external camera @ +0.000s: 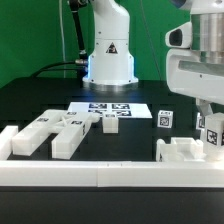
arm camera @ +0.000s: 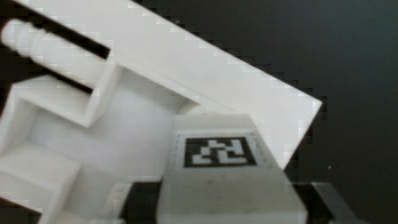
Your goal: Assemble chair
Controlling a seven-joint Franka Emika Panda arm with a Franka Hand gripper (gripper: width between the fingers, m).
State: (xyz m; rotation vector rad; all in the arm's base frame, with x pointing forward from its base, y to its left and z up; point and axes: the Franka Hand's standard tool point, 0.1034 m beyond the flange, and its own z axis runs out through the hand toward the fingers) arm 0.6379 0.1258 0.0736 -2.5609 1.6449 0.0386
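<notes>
Black tabletop, white plastic rail along near edge. Two-finger gripper clamped on chunky white tagged chair block, over pegged white chair panel beside rail, exterior view's right. Step judged: seating block onto panel; needs square alignment, straight descent. Other loose white chair pieces well apart; open room between.

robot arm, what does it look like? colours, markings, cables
The glossy white, rounded robot arm stands on a base with a blue glowing ring and a black triangular mark. A thin dark cable runs from the base toward the exterior view's left. The boxy gripper is white with grey sections.
</notes>
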